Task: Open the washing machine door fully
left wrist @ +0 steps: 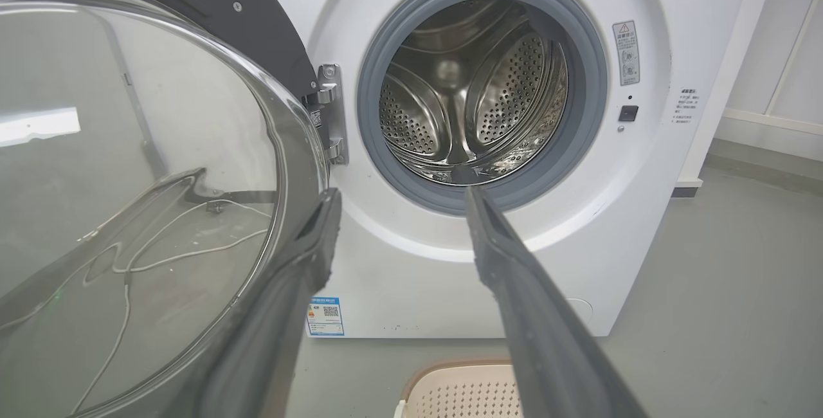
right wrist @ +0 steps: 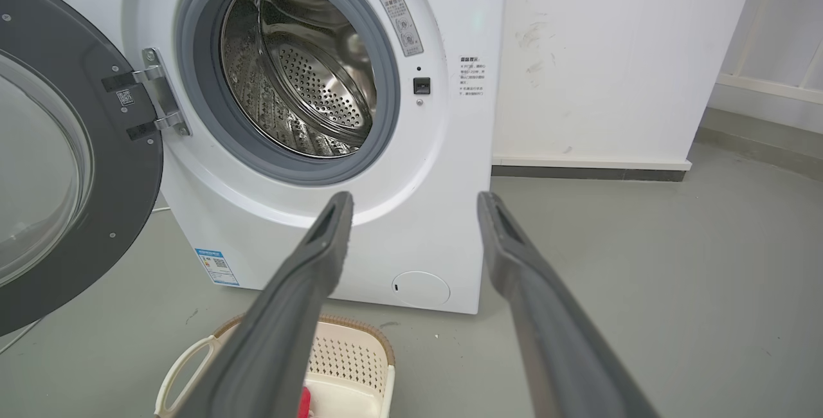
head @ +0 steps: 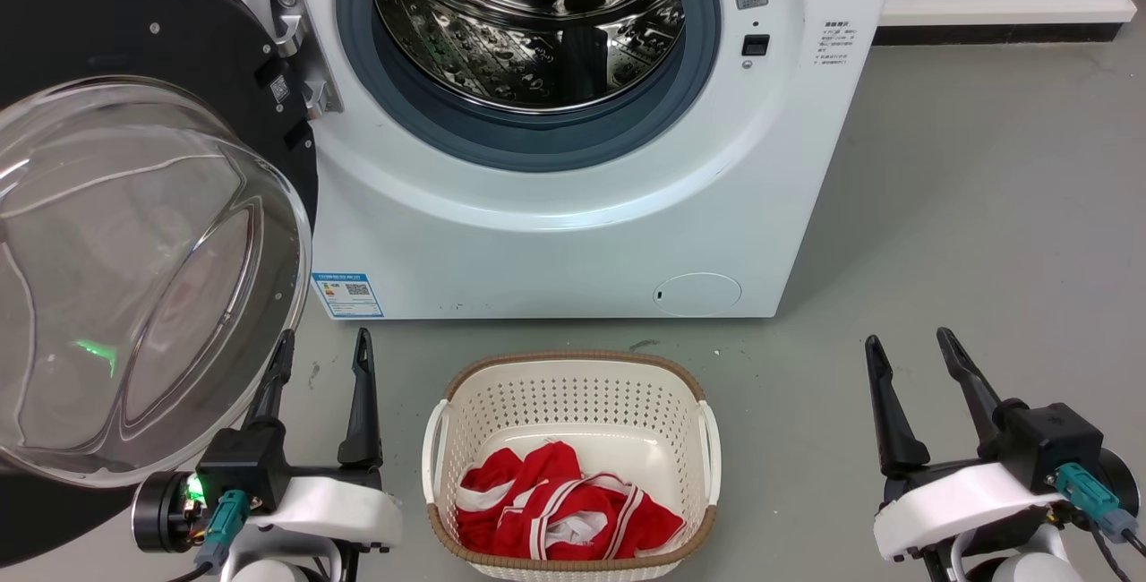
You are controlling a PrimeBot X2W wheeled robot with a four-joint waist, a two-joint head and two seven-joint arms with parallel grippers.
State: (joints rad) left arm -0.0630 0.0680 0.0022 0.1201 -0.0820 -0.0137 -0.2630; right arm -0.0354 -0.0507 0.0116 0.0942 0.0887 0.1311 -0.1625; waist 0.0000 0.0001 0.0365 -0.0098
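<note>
1. The washing machine (head: 573,233) stands at 12 o'clock in front of the robot. Its steel drum (head: 528,18) is uncovered inside the grey rubber ring (head: 537,141).
2. The washing machine door (head: 143,269) is swung wide open. It hangs off the metal hinge (head: 300,49) at the 9 o'clock side of the opening, and its glass bowl bulges out toward the robot.
3. The left gripper (head: 324,336) is at about 7 o'clock in the head view, with its fingers spread apart and holding nothing. Its outer finger (head: 273,380) sits just beside the lower edge of the glass bowl. I cannot tell whether the two touch.
4. The right gripper (head: 907,338) is at about 5 o'clock, above the bare grey floor (head: 985,206). Its fingers are also spread and empty, well apart from the machine.
5. A cream basket (head: 573,385) sits on the floor at 6 o'clock between the two grippers, close to the machine's front. A red and white cloth (head: 555,510) is bunched up inside it.
6. Low on the machine's front, a blue label (head: 347,294) is at 7 o'clock and a round flap (head: 697,293) at 5 o'clock.
</note>
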